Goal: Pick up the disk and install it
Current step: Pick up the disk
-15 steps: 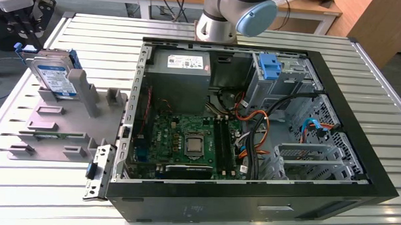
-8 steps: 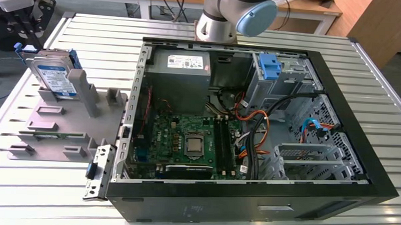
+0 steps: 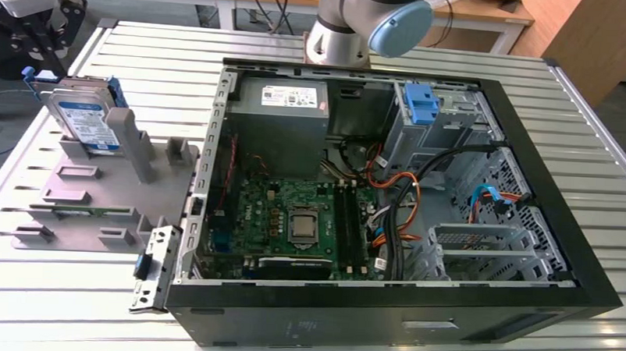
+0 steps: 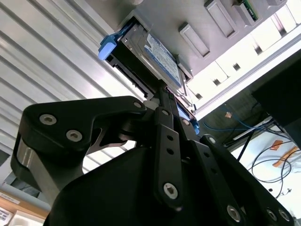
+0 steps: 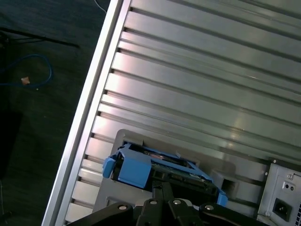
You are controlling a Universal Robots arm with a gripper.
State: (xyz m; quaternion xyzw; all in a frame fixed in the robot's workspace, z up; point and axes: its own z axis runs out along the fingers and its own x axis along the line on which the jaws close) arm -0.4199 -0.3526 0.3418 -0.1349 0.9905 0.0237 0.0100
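Exterior view: one disk [image 3: 87, 123] stands in one grey fixture [image 3: 96, 190].

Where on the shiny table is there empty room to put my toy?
The slatted table is bare at the exterior view's lower left, between the grey holder plate and the table's edge, and between that plate and the arm's base. It's crowded inside the computer case, full of cables, and on the plate where the disk stands.
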